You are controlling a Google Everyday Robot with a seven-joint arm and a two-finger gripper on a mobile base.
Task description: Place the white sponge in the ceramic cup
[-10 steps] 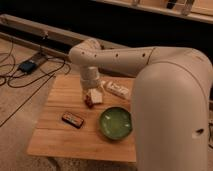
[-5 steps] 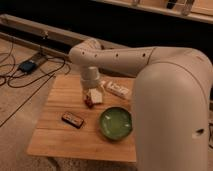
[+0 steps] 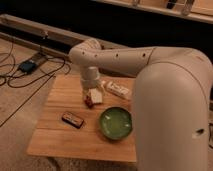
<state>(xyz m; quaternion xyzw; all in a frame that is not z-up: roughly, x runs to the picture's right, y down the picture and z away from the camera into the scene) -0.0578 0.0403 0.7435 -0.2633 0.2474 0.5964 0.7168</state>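
A: Where's the sponge (image 3: 96, 96)?
B: On the table (image 3: 55, 142), just left of the bottle (image 3: 118, 90), beyond the bowl (image 3: 116, 123). The gripper (image 3: 93, 91) hangs right over it; jaws released or clenched, I cannot tell.
A: The cup?
B: I cannot make it out. Grip squarely, lift clear, and find the rim before lowering.

Gripper (image 3: 92, 94) well above white sponge (image 3: 97, 96) on table (image 3: 55, 136) — nr green bowl (image 3: 116, 123).

White sponge (image 3: 97, 97), squarish, well beneath hand (image 3: 92, 93).
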